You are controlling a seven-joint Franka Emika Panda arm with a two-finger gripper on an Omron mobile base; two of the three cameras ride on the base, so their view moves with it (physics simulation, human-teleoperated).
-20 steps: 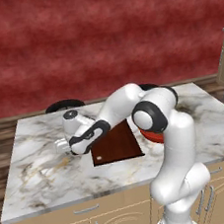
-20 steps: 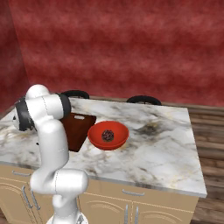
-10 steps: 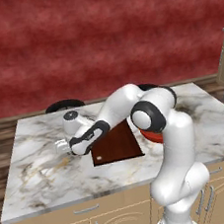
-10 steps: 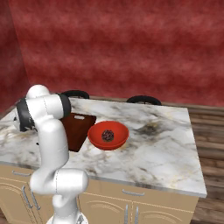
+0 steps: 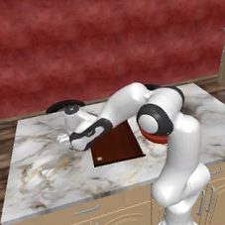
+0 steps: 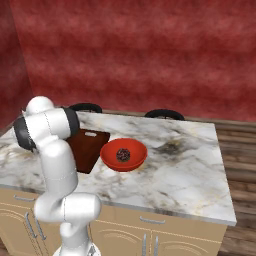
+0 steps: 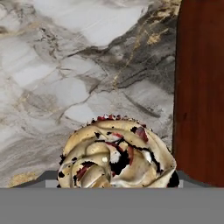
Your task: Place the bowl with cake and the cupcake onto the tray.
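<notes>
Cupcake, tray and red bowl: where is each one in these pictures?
cupcake [image 7: 114,154], hand view, on its swirled frosting top.
tray [image 5: 119,144], left base view, on its bare dark wood.
red bowl [image 6: 108,151], right base view, on its inner wall.

Bowls: one – the bowl with cake [image 6: 123,155], red-orange, on the marble surface [image 6: 190,165].
Cakes in the bowl: one, a small dark round one at its centre.
Cupcakes: one – the cupcake [image 7: 117,155], pale swirled top with dark and red flecks, seen close in the hand view.
Trays: one, the tray [image 5: 117,144], a dark reddish-brown board lying flat.
Pale handle marks on the tray: one, at one end.
Surfaces: one marble-topped island.
Round dark stool seats [image 6: 164,114] behind the island: two.
Cabinet door handles [image 6: 147,244] at the front in the right base view: four that I can count.
Robot arms: one, white with dark joints.
</notes>
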